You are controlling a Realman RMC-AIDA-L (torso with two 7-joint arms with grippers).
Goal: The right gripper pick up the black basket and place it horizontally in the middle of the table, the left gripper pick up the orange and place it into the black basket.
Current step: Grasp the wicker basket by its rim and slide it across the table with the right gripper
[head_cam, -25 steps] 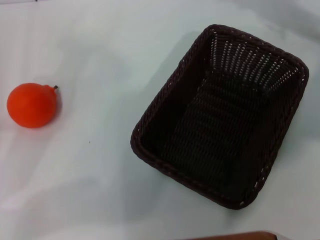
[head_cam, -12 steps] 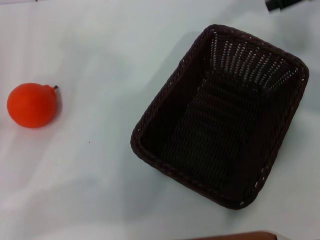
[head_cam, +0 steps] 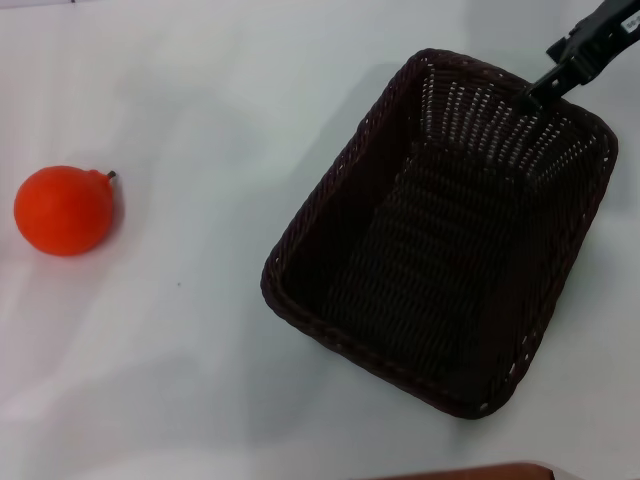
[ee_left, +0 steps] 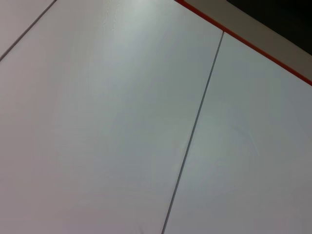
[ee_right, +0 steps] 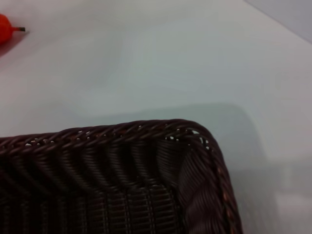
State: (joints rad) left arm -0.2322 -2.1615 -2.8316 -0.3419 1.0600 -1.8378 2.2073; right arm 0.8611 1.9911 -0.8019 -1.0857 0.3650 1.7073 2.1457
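The black basket (head_cam: 445,235) sits on the table (head_cam: 200,380) at the right of the head view, skewed at an angle, its long axis running from near-left to far-right. It is empty; the braided rim and open-weave walls are visible. The orange (head_cam: 63,210) rests on the table at the far left, well apart from the basket, stem nub pointing right. The right gripper (head_cam: 582,52) hangs above the basket's far right rim; its claw is apart. In the right wrist view, a basket corner (ee_right: 195,141) and the orange's edge (ee_right: 4,28) appear.
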